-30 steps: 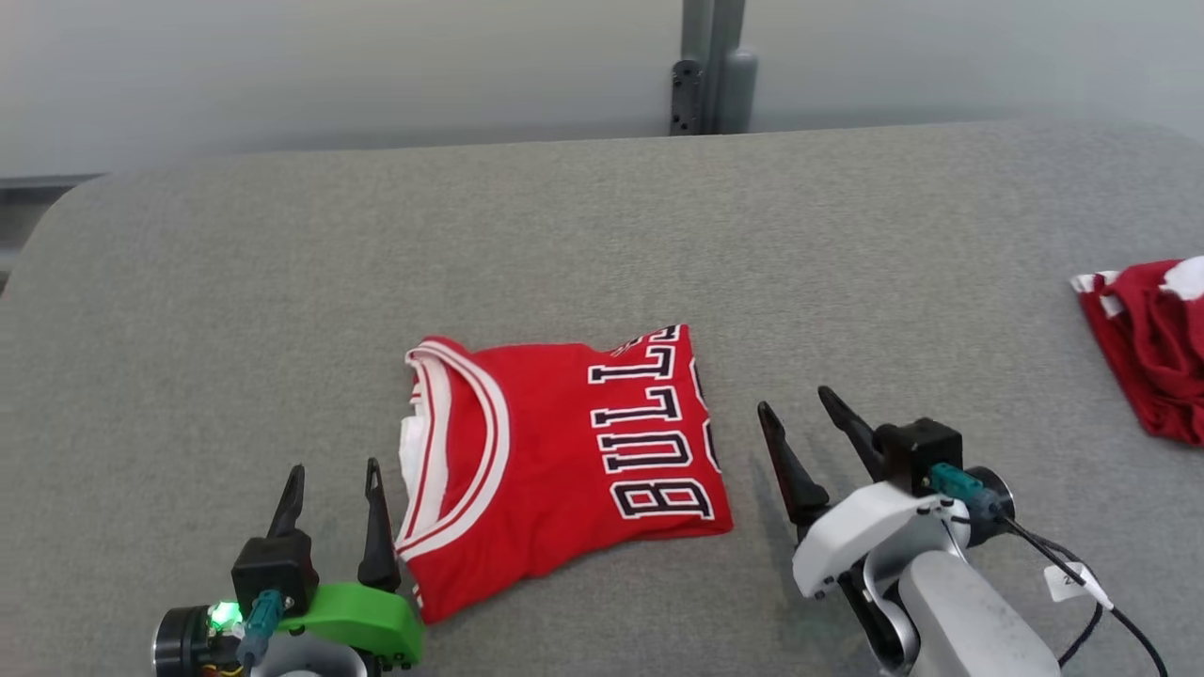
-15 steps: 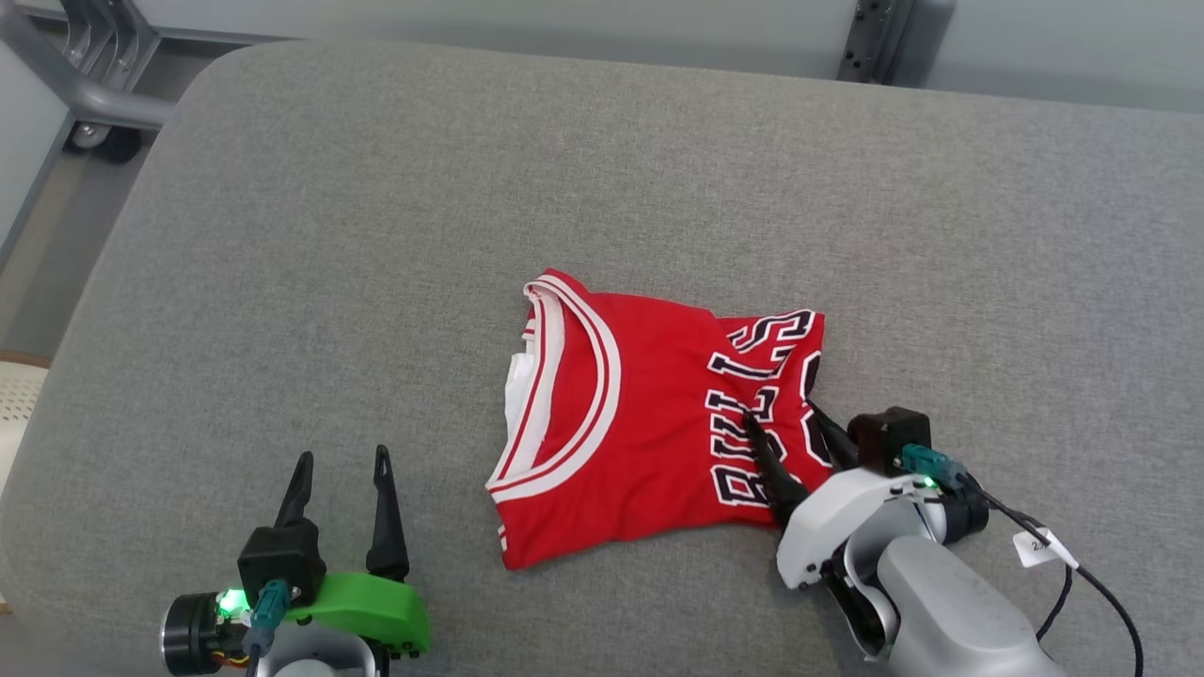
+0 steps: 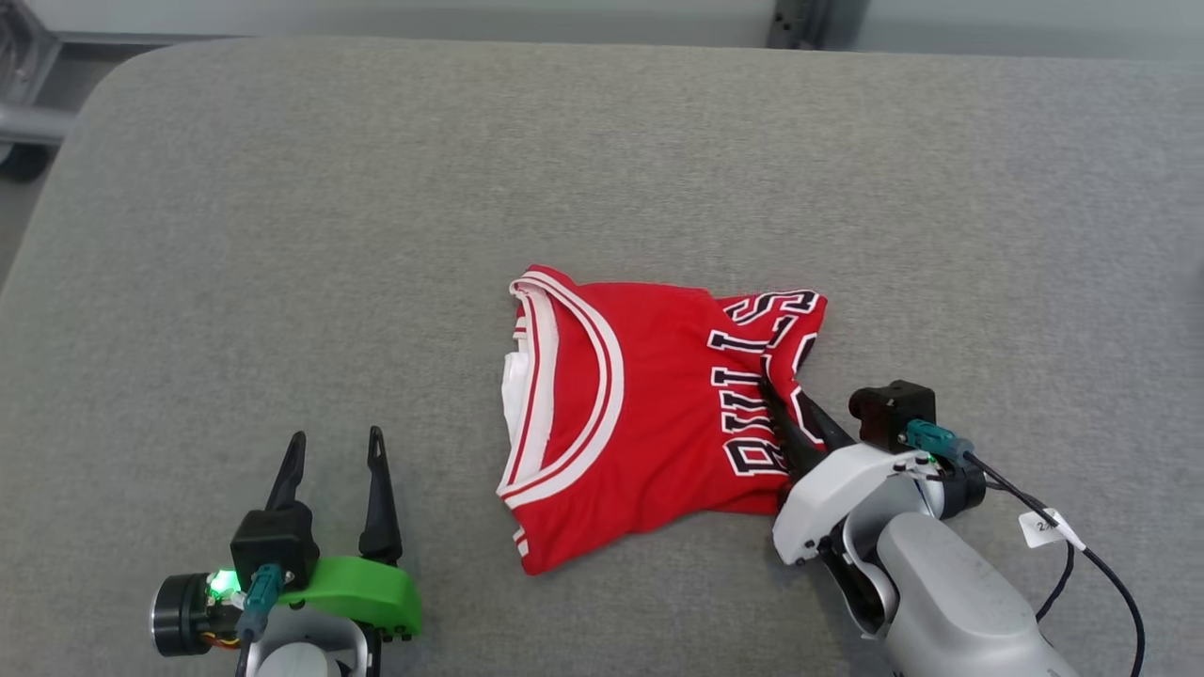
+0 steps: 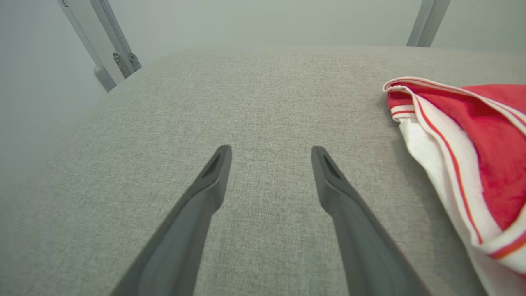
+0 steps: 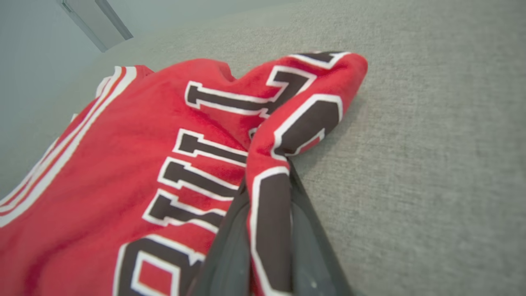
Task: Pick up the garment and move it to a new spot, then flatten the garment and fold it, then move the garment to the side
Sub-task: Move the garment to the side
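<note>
The garment point(image 3: 640, 414) is a folded red jersey with white trim and black lettering, lying in the middle of the grey padded table point(image 3: 282, 235). My right gripper point(image 3: 785, 409) is shut on the garment's right edge, pinching a ridge of lettered cloth between its fingers; the right wrist view shows that fold point(image 5: 267, 222) squeezed between the two dark fingers point(image 5: 230, 250). My left gripper point(image 3: 337, 451) stands open near the table's front left, apart from the garment. In the left wrist view its fingers point(image 4: 213, 176) bracket bare table, with the garment's collar end point(image 4: 460, 148) off to the right.
A metal post point(image 3: 795, 21) stands behind the table's far edge. Beyond the table's left corner there is a grey frame point(image 3: 19, 85). A cable with a white tag point(image 3: 1049, 527) hangs from my right wrist.
My right gripper moved left onto the garment's right edge and closed on it, bunching the lettered cloth. The head camera shifted, so the second red cloth left the picture. The left gripper stays open.
</note>
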